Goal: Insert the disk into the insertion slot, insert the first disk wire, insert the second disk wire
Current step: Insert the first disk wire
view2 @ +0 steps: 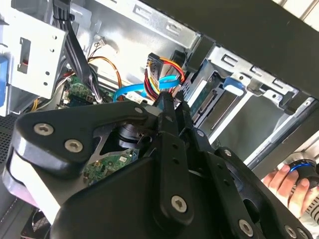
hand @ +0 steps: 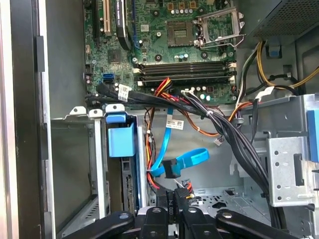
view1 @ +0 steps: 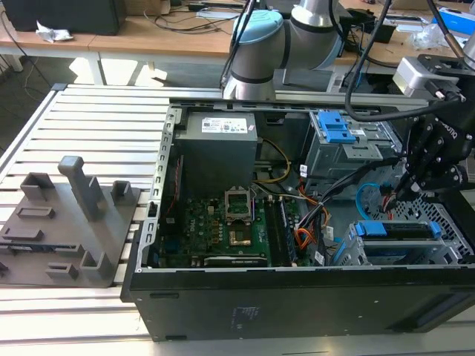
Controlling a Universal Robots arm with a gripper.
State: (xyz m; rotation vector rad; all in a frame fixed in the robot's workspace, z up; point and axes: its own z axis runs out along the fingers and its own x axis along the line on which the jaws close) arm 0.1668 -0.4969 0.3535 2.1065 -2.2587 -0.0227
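Exterior view: black steel PC case [view1: 297, 304] lies open on the slatted aluminium worktop [view1: 96, 126], with a grey blocky plastic fixture [view1: 74, 222] beside it. Inside the case, the disk [view1: 404, 230] in its blue plastic carrier sits in the insertion slot [view1: 445, 215], a grey perforated sheet-metal cage at the exterior view's right. The gripper [view1: 408, 191] hangs just above that cage. In the second wrist view the black fingers [view2: 167, 129] are pressed close and appear to pinch a black connector [view2: 164, 102] on a red-yellow-black wire bundle [view2: 164, 74]. In the first wrist view a flat blue cable [hand: 187, 159] loops near the disk, with the green motherboard [hand: 174, 45] beyond. A person's hand [view2: 289, 184] is outside the case.
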